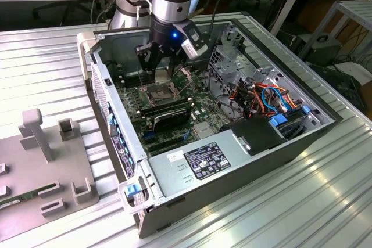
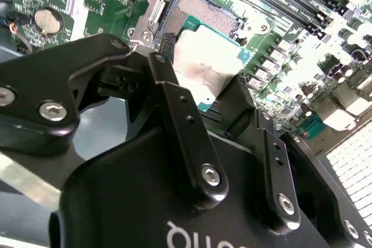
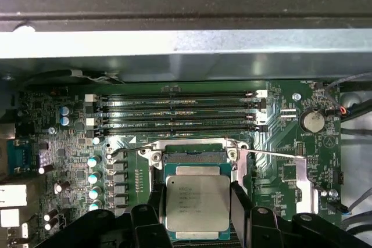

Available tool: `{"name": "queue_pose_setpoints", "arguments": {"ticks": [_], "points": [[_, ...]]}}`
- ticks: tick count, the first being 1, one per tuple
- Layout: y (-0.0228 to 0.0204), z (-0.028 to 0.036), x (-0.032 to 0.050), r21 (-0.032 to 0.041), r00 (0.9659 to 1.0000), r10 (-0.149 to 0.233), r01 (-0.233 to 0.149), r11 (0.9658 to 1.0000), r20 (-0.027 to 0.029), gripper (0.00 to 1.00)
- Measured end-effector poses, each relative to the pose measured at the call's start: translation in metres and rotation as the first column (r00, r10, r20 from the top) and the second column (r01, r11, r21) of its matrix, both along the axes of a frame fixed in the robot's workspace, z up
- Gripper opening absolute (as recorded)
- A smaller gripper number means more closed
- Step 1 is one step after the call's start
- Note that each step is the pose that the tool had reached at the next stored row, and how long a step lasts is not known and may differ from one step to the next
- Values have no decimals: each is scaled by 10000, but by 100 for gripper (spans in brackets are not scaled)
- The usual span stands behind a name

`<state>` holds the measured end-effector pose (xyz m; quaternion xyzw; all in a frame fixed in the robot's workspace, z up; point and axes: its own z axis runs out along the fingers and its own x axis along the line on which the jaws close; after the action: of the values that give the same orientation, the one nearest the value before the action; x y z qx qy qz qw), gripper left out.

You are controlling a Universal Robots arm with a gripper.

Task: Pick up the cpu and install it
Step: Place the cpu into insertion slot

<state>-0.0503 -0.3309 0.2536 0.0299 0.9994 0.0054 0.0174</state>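
Fingers (image 3: 239, 207) closed on two opposite edges of the cpu (image 3: 196, 202): that is my grip, the chip pinched between my two black pads. The second wrist view shows the same hold, with the dull silver lid of the chip (image 2: 204, 62) lying between the pads.

I hang inside the open computer case (image 1: 261, 155), with my gripper (image 1: 156, 69) pointing down at the motherboard (image 1: 197, 100). Straight beneath my fingertips is the socket (image 3: 193, 157) with its metal frame around it. The cpu sits low over that opening, its green edge showing past the lid. A strip of the dark socket bed lies bare just beyond the chip. I cannot tell whether the chip rests on the socket bed or hangs a little above it.

A thin wire lever (image 3: 273, 154) runs out sideways from the socket frame, close by one of my fingertips. Farther out beyond my fingertips lie four long memory slots (image 3: 174, 111), side by side, and off to one end of them sits a round coin battery (image 3: 314, 121).

In the exterior view, a grey fixture (image 1: 40, 161) rests on the ribbed metal table (image 1: 46, 62), outside the case and well apart from me. The power supply (image 1: 200, 161) sits in the case corner far from my wrist.
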Motion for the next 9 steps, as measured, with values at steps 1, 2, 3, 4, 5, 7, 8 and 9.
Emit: {"name": "queue_pose_setpoints", "arguments": {"ticks": [1, 2, 3, 4, 5, 7, 8, 9], "points": [[0, 0, 0, 0, 9998, -214, 214, 9998, 0, 55], [0, 0, 0, 0, 9993, -372, 372, 9993, 0, 55], [0, -1, 0, 0, 9981, -622, 622, 9981, 0, 55], [0, -1, 0, 0, 9970, -770, 770, 9970, 0, 55], [0, -2, 0, 0, 9958, -913, 913, 9958, 0, 55], [0, -3, 0, 0, 9924, -1233, 1233, 9924, 0, 55], [0, -4, 0, -1, 9897, -1428, 1428, 9897, 0, 55], [0, -5, 0, -1, 9873, -1590, 1590, 9873, 0, 55]]}}
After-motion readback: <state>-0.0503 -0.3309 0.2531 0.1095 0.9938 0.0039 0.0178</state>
